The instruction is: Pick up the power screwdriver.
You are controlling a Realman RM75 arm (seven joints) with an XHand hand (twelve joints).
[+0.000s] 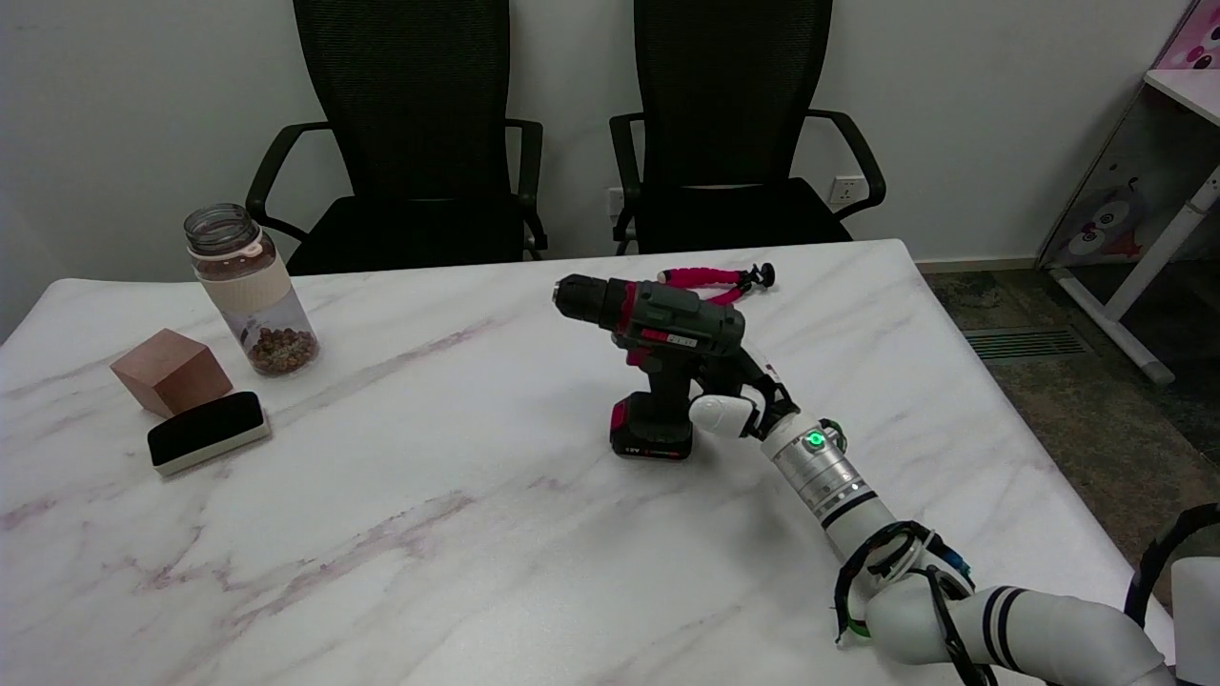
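Note:
The power screwdriver [662,357] is dark grey and red and stands upright on its battery base near the middle of the marble table [457,534], chuck pointing left. My right hand [736,395] comes in from the lower right and sits right behind the grip, under the rear of the tool's body. Its white thumb [717,416] reaches toward the grip just above the battery. The dark fingers are partly hidden behind the tool's rear. Thumb and fingers are apart, and nothing is lifted.
A red and black mini tripod [720,279] lies just behind the tool. At the left stand a glass jar [250,291], a brown cube [172,372] and a black-topped block [208,432]. Two black chairs [734,124] stand beyond the far edge.

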